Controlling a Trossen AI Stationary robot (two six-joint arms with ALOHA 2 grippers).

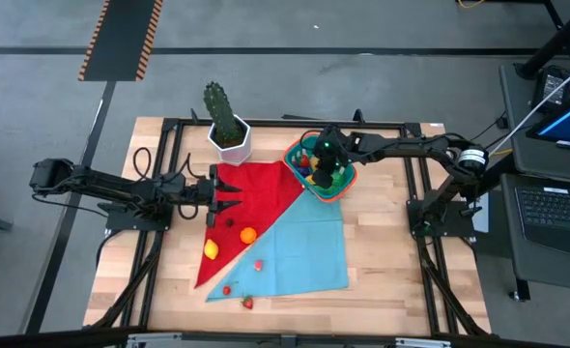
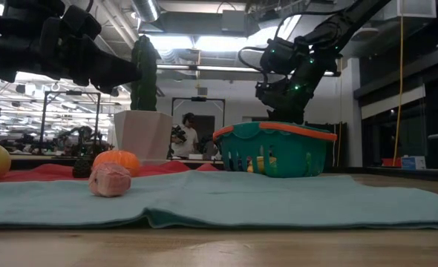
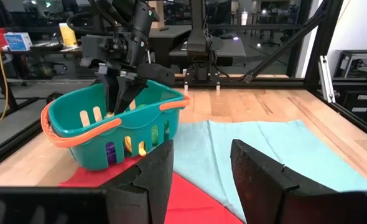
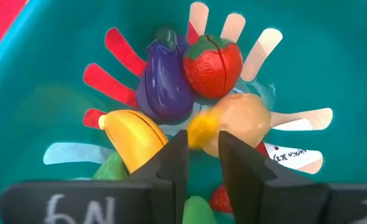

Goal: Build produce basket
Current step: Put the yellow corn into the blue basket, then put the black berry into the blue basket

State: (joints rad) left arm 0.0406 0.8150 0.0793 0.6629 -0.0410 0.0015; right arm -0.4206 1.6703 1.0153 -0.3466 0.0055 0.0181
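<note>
Two robot arms work at a wooden counter [image 1: 382, 280] draped with a red cloth [image 1: 256, 188] and a teal cloth [image 1: 304, 251]; the right one reaches into a produce basket.

The teal basket [image 1: 335, 188] with its orange-red rim sits at the far side of the cloths, right of a potted cactus [image 1: 227, 124]. The right gripper [image 4: 201, 155] hangs inside it, fingers slightly parted and holding nothing, just above a purple eggplant [image 4: 165, 84], a red strawberry [image 4: 213, 62], a yellow banana [image 4: 134, 138] and a pale peach-coloured fruit [image 4: 242, 121]. The left gripper [image 1: 229, 190] hovers over the red cloth, left of the basket, fingers apart and empty. Nearer on the cloths lie an orange [image 1: 248, 234], a lemon [image 1: 211, 249], a pinkish piece [image 1: 258, 264], and two small red berries [image 1: 247, 303] at the near edge.
</note>
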